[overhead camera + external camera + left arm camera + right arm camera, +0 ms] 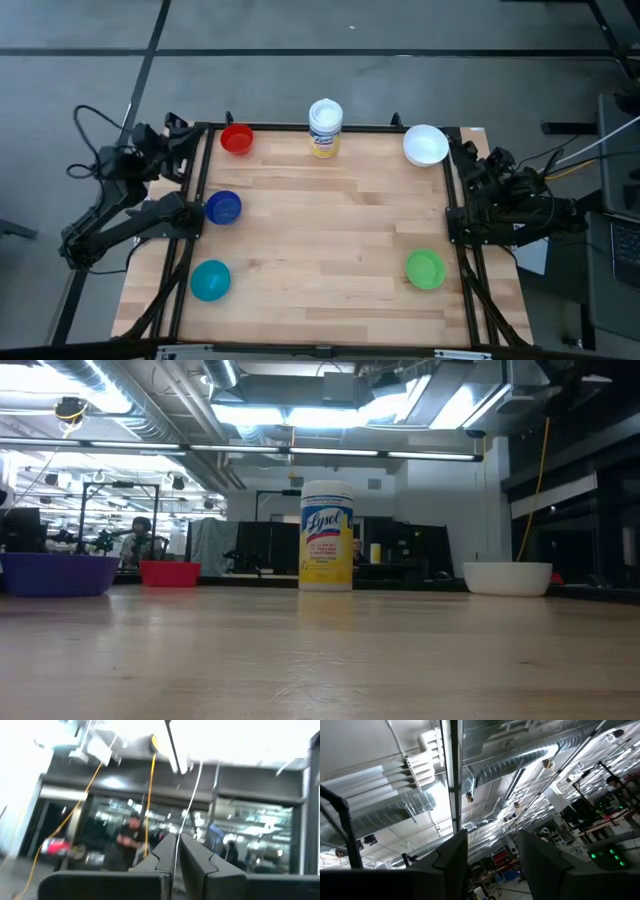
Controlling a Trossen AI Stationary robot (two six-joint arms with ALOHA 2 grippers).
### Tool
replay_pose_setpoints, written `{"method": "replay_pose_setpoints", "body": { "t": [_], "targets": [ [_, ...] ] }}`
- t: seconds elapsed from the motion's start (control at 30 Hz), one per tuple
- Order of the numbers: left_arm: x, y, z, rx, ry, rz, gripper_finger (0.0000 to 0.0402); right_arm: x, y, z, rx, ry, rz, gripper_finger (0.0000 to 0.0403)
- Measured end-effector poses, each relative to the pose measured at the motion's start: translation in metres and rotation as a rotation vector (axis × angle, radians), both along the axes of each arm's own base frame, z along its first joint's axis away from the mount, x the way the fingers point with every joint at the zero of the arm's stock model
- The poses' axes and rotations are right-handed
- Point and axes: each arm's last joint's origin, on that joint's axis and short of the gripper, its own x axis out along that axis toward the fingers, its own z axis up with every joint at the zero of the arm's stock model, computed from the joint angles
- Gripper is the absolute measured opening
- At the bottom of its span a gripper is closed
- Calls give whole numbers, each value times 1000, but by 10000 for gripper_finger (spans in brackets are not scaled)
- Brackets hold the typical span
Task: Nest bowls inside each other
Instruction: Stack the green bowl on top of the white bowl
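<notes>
Plastic bowls scattered, none nested yet

Yellow and white, the wipes canister [327,536] at the desk's [330,240] far edge reads "Lysol" in blue script; its smaller print is too fine to read. Five small round bowls sit apart, all upright with mouths facing up, so no long axis shows. The red bowl [237,139] is at the far left corner, the white bowl [425,144] at the far right corner, the dark blue bowl [223,208] by the left edge, the teal bowl [210,280] near the front left, and the green bowl [425,269] at the front right. The left end effector [175,851] is off the desk's left side, closed on nothing. The right end effector [492,851] is off the right side, fingers spread and empty.
</notes>
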Motion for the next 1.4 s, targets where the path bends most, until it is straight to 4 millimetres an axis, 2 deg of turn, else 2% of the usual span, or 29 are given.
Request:
{"method": "replay_pose_setpoints", "body": {
  "t": [0.13,0.27,0.47,0.57,0.67,0.77,0.97,1.2,1.4],
  "targets": [
    [-5,-5,7,-3,-86,-72,20,0,-1,-1,11,12,-41,164],
    [-7,-4,9,-31,-142,-15,20,1,-1,-2,13,36,-58,157],
    [-3,-1,2,-94,-75,-44,20,1,-2,-3,34,42,-75,138],
    [0,2,-4,-164,-34,-17,20,0,-4,-4,54,65,-174,125],
    [2,4,-7,-186,5,-3,20,-2,-5,-2,-11,99,-268,113],
    [3,5,-9,-200,18,-10,20,-5,-4,3,-77,52,-275,100],
    [3,4,-8,-199,6,-24,20,-10,-5,7,-82,23,-328,72],
    [3,4,-8,-190,15,-30,20,-7,-2,7,-149,10,-221,40],
    [4,4,-9,-182,39,-49,20,-7,-2,6,-125,-1,-198,19]
  ]
}}
